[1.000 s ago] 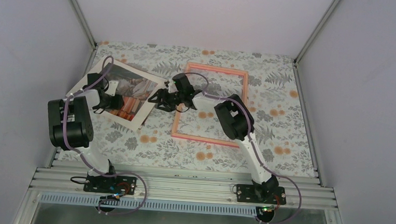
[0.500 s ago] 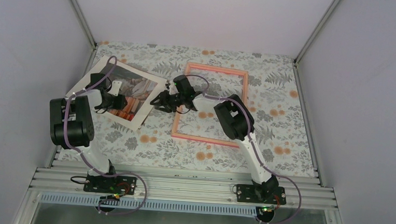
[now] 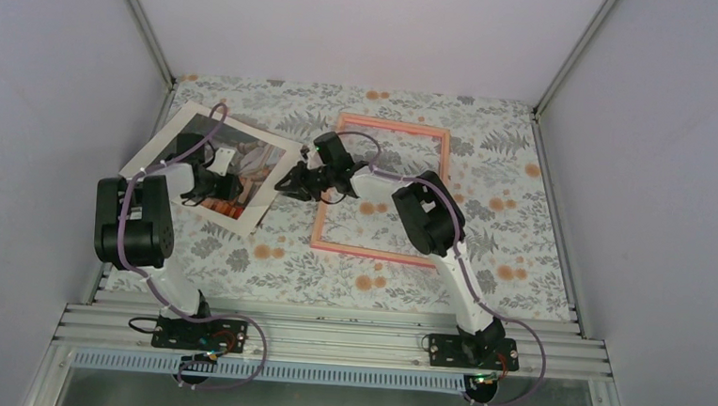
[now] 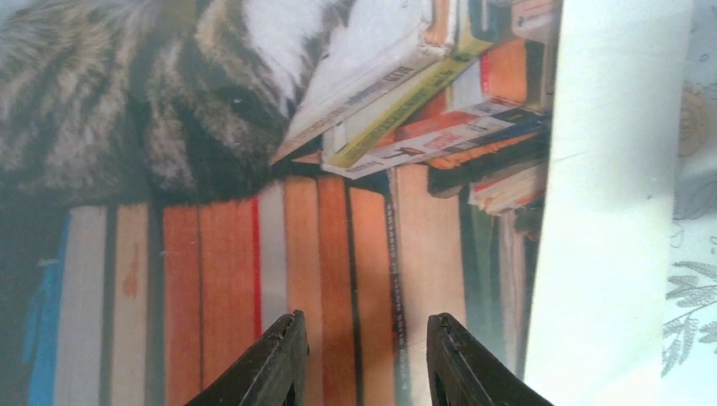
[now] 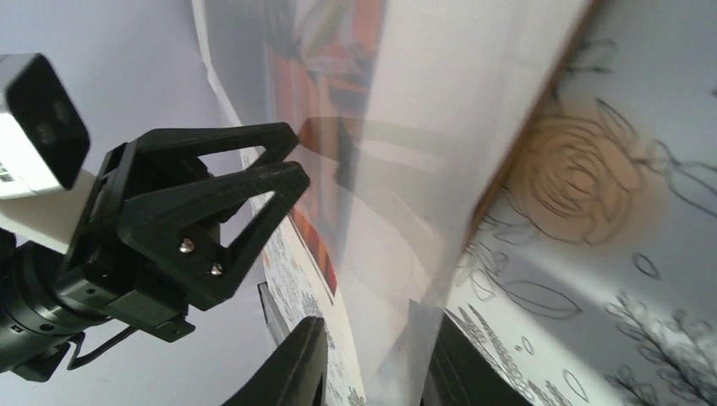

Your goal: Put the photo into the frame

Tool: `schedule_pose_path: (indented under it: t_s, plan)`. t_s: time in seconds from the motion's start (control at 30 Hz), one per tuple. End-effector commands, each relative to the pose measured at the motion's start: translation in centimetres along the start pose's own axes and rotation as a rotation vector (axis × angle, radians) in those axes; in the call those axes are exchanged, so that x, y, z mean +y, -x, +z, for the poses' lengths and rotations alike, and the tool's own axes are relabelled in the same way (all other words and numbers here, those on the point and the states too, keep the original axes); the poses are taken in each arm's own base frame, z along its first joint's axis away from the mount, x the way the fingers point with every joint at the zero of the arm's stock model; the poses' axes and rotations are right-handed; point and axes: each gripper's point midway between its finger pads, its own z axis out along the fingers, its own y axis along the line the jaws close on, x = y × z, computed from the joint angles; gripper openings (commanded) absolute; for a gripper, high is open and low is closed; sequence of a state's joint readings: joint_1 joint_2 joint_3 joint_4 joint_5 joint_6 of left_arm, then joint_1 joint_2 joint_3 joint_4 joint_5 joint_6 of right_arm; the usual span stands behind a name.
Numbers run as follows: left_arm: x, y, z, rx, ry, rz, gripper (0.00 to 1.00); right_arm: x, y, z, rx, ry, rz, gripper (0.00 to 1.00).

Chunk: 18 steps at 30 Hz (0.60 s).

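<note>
Left gripper (image 4: 363, 330) has slid toward 3 o'clock over the photo (image 3: 261, 169). Its fingers are half spread above the book spines and pinch nothing. The photo lies face up at the table's 10 o'clock. Bigger change: the right gripper (image 3: 286, 182) has narrowed its jaws around the photo's 3 o'clock edge. There's still a gap, so no firm pinch yet imo. The frame (image 3: 374, 253) waits empty just past it at 3 o'clock. My guess is the carry-over comes next.

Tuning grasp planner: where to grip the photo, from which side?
The photo: white border along the edge nearest the frame, coming from that side. The sheet is thin and that edge looks lifted off the mat, so jaws can likely straddle it.
</note>
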<state>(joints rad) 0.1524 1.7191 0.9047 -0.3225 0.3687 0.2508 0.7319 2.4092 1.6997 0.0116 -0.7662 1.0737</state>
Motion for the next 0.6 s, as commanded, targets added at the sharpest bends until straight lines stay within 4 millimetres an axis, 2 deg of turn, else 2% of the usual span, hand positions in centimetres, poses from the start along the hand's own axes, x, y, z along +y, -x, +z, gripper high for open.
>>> schedule_pose_path:
  t_s: [0.0,0.1,0.17,0.23,0.33,0.4,0.47,0.57]
  plan:
    - [-2.0,-1.0,0.2,0.024,-0.068,0.021,0.37,3.5,1.0,-0.7,-0.031,0.056,-0.055,0.29]
    - [-2.8,-1.1,0.4,0.029,-0.092,0.031,0.36,2.6,1.1,0.2,-0.019,0.074,-0.005,0.29]
    - [-3.4,-1.2,0.5,0.032,-0.111,0.038,0.36,1.9,1.1,0.2,-0.016,0.075,0.038,0.2]
    - [-3.8,-0.9,0.2,0.028,-0.118,0.047,0.36,1.6,1.2,-0.3,-0.016,0.078,0.063,0.05]
    - [-3.8,0.6,-1.0,-0.011,-0.103,0.072,0.38,2.2,1.5,-1.8,-0.024,0.091,0.073,0.04]
    - [-4.2,1.9,-2.5,-0.057,-0.093,0.11,0.44,3.1,1.8,-3.0,-0.031,0.108,0.069,0.04]
    - [-4.6,3.4,-4.7,-0.123,-0.075,0.174,0.54,4.2,2.1,-4.1,-0.041,0.128,0.057,0.04]
    - [-5.2,5.0,-8.2,-0.199,-0.023,0.299,0.76,5.0,2.5,-5.9,-0.05,0.147,0.049,0.04]
